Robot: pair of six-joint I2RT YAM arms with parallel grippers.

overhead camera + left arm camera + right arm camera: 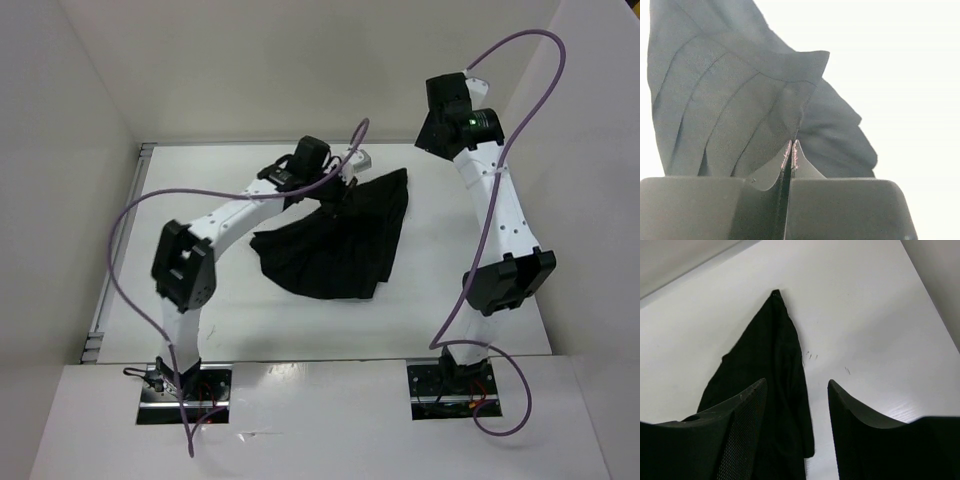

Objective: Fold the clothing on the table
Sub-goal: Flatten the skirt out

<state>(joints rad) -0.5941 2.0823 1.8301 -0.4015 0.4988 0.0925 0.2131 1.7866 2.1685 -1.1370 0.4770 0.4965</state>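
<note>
The black pleated clothing [335, 250] lies spread in a rough fan in the middle of the white table [300, 330]. My left gripper [338, 195] is at the garment's back edge, near the middle. In the left wrist view its jaws [791, 146] are shut, with a raised fold of the clothing [730, 100] running into the tips. My right gripper [448, 110] hangs high over the table's far right. It is open [797, 390] with nothing between the fingers, and a pointed corner of the clothing [775, 350] lies on the table [865, 315] below.
White walls close in the table at the back and both sides, and a metal strip [100, 320] runs along the left edge. Purple cables [125, 230] loop off both arms. Bare tabletop [900, 75] lies right of the garment.
</note>
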